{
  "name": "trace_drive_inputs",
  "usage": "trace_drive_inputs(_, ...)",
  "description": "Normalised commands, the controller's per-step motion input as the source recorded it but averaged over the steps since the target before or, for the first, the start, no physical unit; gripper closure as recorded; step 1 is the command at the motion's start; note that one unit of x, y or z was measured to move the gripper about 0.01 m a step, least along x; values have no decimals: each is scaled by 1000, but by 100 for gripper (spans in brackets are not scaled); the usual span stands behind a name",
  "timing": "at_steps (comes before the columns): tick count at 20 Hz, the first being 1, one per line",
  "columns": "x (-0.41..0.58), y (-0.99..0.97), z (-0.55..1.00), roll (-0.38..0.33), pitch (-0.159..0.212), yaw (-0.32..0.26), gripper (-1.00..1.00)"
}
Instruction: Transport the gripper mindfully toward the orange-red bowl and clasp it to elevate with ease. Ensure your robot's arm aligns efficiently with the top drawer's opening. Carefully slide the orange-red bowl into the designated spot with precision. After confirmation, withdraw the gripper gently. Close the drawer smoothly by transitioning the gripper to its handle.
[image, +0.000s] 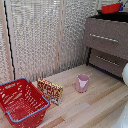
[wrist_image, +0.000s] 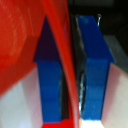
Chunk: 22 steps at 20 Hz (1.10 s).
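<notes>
Gripper (wrist_image: 71, 75) pinching orange-red bowl (wrist_image: 30, 40) rim, bowl (image: 111, 8) apparently above top drawer (image: 105, 37) — blurry, pink cup (image: 82, 83) on table.

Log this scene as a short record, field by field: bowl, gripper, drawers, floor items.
bowl: orange-red bowl, held over the top drawer
gripper: gripper shut on the bowl's rim, one blue finger on each side
top drawer: top drawer open, handle untouched
floor items: red basket, small box, pink cup
</notes>
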Motion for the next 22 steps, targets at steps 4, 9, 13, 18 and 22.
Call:
trace_drive_inputs(4, 0, 17, 5, -76, 20, 3, -100)
trace_drive_inputs(9, -29, 103, 45, -115, 24, 40, -100)
trace_drive_inputs(13, -75, 199, 71, -163, 18, 148, -100)
trace_drive_inputs(18, -135, -9, 30, -178, 0, 264, -100)
trace_drive_inputs(22, -111, -26, 0, -170, 6, 301, -100)
